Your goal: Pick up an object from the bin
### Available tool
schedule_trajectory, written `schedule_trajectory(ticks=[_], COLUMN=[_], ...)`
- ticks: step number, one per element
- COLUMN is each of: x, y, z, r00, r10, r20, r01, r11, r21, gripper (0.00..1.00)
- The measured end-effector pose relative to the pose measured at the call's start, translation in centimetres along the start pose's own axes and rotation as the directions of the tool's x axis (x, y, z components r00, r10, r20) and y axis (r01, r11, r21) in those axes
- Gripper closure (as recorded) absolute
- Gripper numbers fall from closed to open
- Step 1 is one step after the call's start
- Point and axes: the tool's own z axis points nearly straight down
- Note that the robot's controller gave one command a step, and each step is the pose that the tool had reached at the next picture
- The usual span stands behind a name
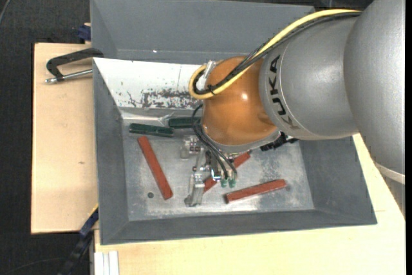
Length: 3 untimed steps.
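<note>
My gripper (196,187) hangs low over the middle of the bin floor, beneath the arm's orange cover. A red bar (254,192) lies just to its right along the front of the bin. A short red piece (239,161) peeks out right beside the gripper, partly hidden by it. A longer red bar (154,167) lies slanted to its left. Whether anything sits in the gripper is hidden.
Two dark green bars lie at the back left of the floor, near the bin's rear wall. A small dark speck (150,196) sits near the front left. The arm covers the bin's right and back.
</note>
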Motion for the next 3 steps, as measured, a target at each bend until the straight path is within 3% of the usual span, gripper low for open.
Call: schedule_trajectory(ticks=[1, 2, 3], x=[-0.4, -0.5, -3.3], y=[-5.2, -5.0, -4.9], z=[5.8, 5.7, -10.6], r00=[0.98, 0.98, 0.957], r10=[-0.199, -0.2, -0.288], r20=[0.003, 0.008, 0.023], r01=[0.199, 0.2, 0.288], r11=[0.98, 0.98, 0.958], r21=[0.003, 0.0, 0.003], gripper=[0.0, 1.0, 1.0])
